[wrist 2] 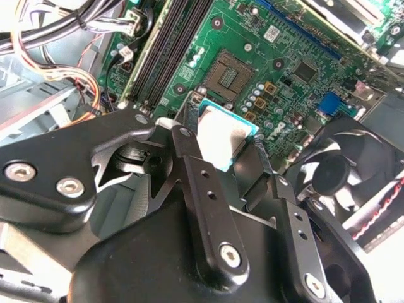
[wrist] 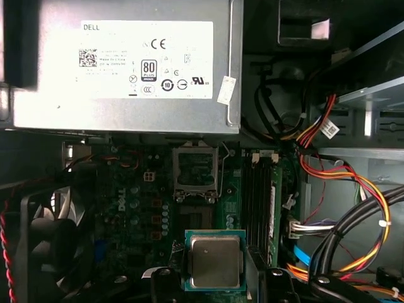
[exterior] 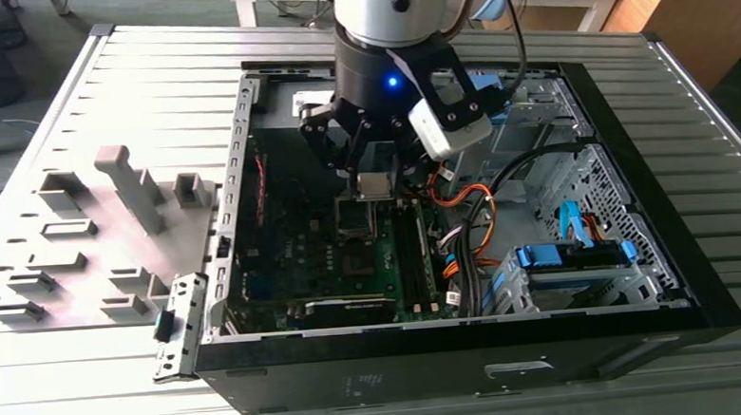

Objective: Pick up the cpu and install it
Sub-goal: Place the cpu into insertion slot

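Holds the cpu [wrist: 214, 260] by two opposite edges between the black fingers [wrist 2: 192, 170] of the gripper [wrist: 214, 276], narrow and closed on the chip. Shows the silver metal lid up toward both wrist views, with a green rim around it. Square, so no long axis to tell. Lies flat, roughly parallel to the motherboard [wrist: 136, 208], with edges lined up square to the empty socket [wrist: 194, 169] in the first wrist view. Hangs above the board, near the socket but apart from it, not seated.

In the second wrist view, same grip on the cpu [wrist 2: 224, 136], with the open socket [wrist 2: 227, 76] just beyond it on the green board. Memory slots [wrist: 259, 196] run beside the socket. Black fan [wrist: 44, 233] off to the socket's other side. Big grey box with a white label [wrist: 126, 63] past the socket in the first wrist view. Red, yellow and black cables [wrist: 341, 183] bundle beyond the slots.

In the exterior view, the gripper [exterior: 372, 177] reaches down into the open computer case [exterior: 654, 278], which lies on a slatted metal table [exterior: 101, 393]. Grey fixture block [exterior: 93, 231] on the exterior view's left, well apart.
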Tool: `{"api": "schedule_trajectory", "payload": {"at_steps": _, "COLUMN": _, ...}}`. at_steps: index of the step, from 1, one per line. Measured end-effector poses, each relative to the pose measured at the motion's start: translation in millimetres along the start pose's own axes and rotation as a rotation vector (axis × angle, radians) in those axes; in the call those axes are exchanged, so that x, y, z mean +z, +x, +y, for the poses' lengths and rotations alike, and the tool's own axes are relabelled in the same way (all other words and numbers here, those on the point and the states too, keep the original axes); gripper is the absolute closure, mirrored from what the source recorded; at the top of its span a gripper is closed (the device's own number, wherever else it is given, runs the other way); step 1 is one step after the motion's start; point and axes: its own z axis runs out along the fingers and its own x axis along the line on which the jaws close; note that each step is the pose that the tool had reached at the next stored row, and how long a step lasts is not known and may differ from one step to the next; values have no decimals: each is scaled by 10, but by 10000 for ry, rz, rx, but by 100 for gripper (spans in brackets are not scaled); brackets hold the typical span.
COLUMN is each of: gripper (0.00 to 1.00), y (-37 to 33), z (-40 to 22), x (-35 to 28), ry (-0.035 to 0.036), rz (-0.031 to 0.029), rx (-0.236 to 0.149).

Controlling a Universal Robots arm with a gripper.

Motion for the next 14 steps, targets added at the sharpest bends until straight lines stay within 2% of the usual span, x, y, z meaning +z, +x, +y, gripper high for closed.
{"api": "schedule_trajectory", "payload": {"at_steps": 5, "gripper": 53, "y": 14, "z": -1, "x": 70, "ry": -1, "rz": 0, "rx": -3}}
{"api": "schedule_trajectory", "payload": {"at_steps": 10, "gripper": 53, "y": 30, "z": -19, "x": 112, "ry": -8, "rz": 0, "rx": -8}}
{"api": "schedule_trajectory", "payload": {"at_steps": 12, "gripper": 53, "y": 34, "z": -26, "x": 118, "ry": -53, "rz": -1, "rx": -10}}
{"api": "schedule_trajectory", "payload": {"at_steps": 14, "gripper": 53, "y": 35, "z": -34, "x": 120, "ry": -148, "rz": -3, "rx": -9}}
